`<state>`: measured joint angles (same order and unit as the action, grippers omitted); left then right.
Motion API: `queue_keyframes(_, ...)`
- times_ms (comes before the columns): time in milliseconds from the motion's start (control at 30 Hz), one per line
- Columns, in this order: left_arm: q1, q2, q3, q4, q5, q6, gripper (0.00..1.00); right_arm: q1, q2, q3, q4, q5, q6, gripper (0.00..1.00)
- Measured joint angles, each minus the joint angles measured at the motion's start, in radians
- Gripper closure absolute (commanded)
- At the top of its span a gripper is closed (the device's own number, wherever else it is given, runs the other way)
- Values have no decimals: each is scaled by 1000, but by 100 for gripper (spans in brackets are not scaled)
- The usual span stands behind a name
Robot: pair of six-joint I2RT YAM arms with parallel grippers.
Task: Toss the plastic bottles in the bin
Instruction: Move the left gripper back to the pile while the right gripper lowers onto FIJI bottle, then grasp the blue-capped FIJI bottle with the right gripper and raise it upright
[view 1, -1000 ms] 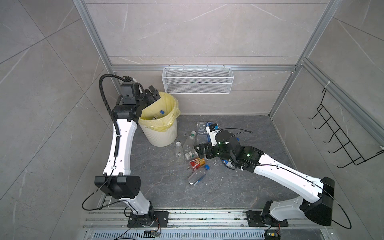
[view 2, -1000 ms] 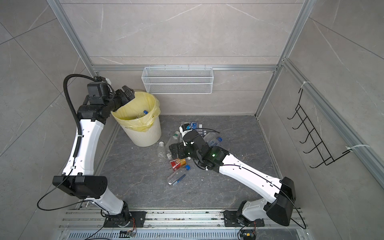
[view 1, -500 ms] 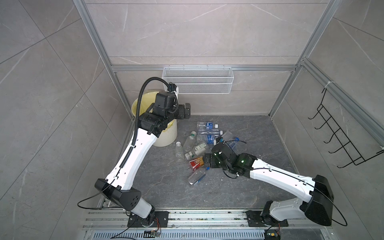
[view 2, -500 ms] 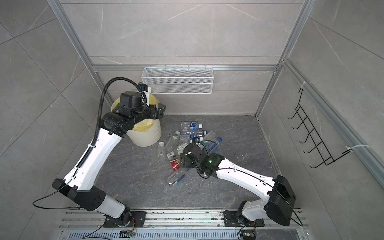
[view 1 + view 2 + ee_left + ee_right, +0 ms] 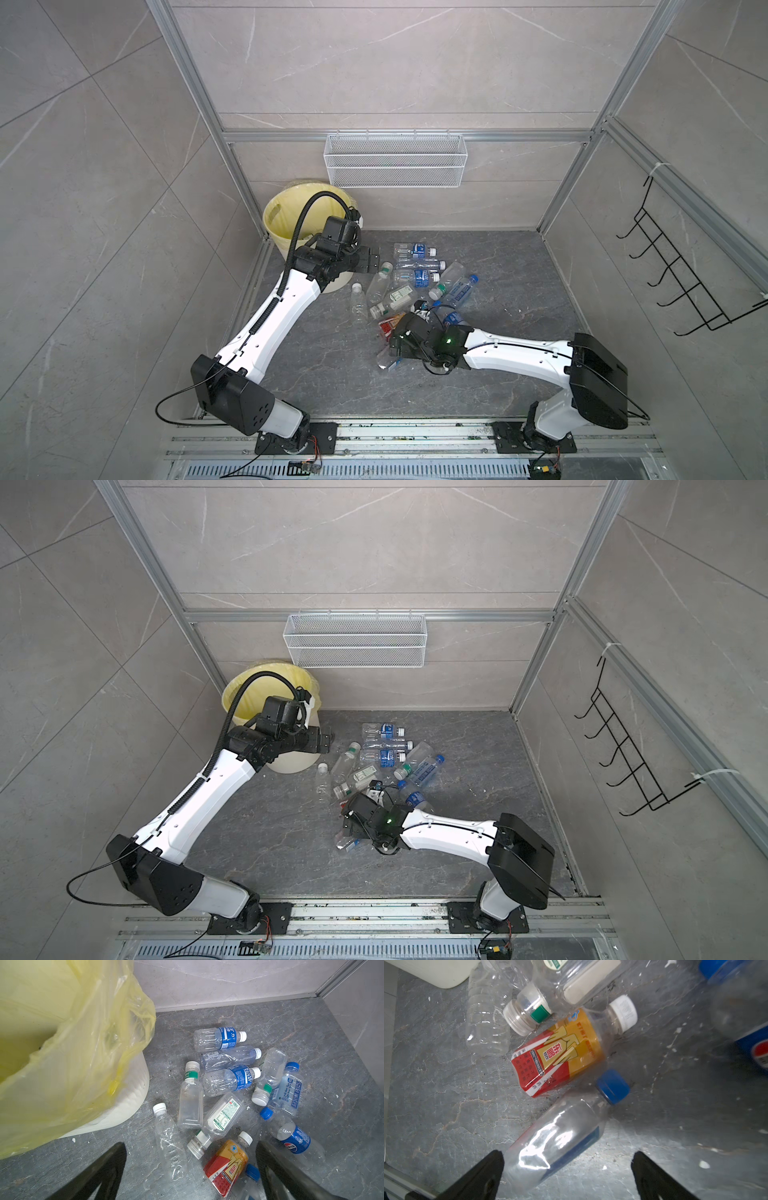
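Eleven bottles [image 5: 226, 1079] lie clustered on the floor beside one bin [image 5: 126, 1105], with labels reading POCARI SWEAT, Soda Water 7.6 and Pepsi, while the left gripper [image 5: 190, 1174] and right gripper [image 5: 568, 1176] both stand wide, gripping nothing.

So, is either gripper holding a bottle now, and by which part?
Nothing is held. The left gripper is open and empty beside the bin. The right gripper is open over the clear blue-capped bottle lying on the floor, not closed on it.
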<state>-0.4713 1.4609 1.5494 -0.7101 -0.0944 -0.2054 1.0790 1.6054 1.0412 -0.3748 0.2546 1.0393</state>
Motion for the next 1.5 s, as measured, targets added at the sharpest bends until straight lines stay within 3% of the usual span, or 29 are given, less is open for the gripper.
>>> queue_keyframes(467, 0, -47, -55, -70, 24, -16, 0, 3, 183, 42, 80, -22, 100, 6)
queue_keyframes(833, 0, -92, -177, -97, 48, -66, 0, 0, 214, 52, 90, -22, 108, 34)
queue_keyframes(1133, 0, -173, -314, -64, 106, -127, 0, -29, 148, 19, 47, 17, 80, 40)
queue_keyframes(1500, 0, -214, -404, 19, 225, -201, 0, -85, -7, 12, -4, 39, -13, 41)
